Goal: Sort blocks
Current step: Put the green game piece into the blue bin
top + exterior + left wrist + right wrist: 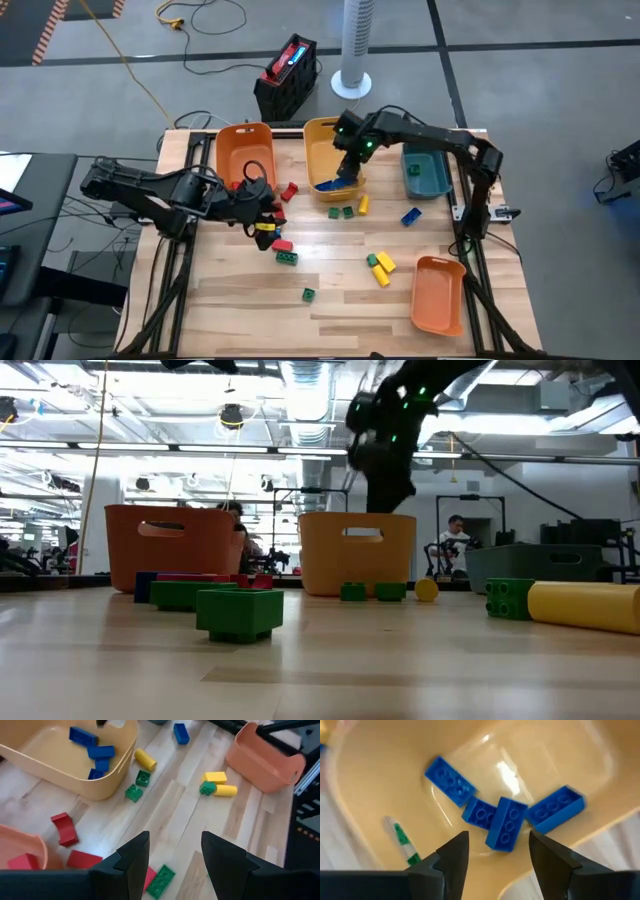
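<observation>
Wooden table (340,300) fills the middle of the high view, and nearest its lower edge sit a lone green block (309,294) and, at lower right, an orange bin (439,293). A little farther up lie two yellow blocks with a green one (380,268), then a red block and a green block (285,252) left of centre. Above those, the left gripper (262,214) hangs over the table beside another orange bin (245,156) at upper left, its fingers apart and empty in the left wrist view. Farther on, two green blocks and a yellow one (348,209) lie just below the yellow bin (322,140), with a blue block (410,215) to their right below the teal bin (426,172). The right gripper (497,851) hovers over the yellow bin, fingers spread with nothing between them, above four blue blocks (506,823) on the bin's floor.
</observation>
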Controlling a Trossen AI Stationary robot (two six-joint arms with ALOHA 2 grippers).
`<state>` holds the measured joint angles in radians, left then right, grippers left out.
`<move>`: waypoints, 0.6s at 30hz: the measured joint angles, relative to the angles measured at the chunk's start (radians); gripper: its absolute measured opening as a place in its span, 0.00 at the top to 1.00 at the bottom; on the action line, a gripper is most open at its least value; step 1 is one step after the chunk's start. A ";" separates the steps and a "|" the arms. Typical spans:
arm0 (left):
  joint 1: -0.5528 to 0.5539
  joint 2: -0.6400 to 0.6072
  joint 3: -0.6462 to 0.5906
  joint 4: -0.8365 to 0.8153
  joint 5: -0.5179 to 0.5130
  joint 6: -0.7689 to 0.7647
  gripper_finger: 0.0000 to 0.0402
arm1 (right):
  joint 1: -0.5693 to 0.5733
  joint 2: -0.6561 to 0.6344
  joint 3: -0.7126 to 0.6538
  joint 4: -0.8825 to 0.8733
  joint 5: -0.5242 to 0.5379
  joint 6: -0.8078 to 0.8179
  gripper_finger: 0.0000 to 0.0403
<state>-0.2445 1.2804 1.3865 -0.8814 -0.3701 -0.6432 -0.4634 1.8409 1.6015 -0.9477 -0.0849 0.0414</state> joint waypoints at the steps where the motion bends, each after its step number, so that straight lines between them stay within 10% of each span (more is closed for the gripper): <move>1: 0.000 0.000 0.000 -0.016 0.004 0.005 0.57 | 0.007 -0.027 0.000 0.000 0.001 0.000 0.46; 8: -0.001 0.013 -0.108 -0.079 0.141 0.084 0.57 | 0.138 -0.242 -0.028 0.162 0.007 0.008 0.46; 18: -0.014 0.014 -0.445 0.303 0.292 0.093 0.57 | 0.413 -0.359 -0.213 0.476 0.146 0.107 0.46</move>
<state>-0.2580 1.2949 0.9411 -0.5787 -0.0785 -0.5498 -0.0500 1.4818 1.3882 -0.4713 0.0612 0.1485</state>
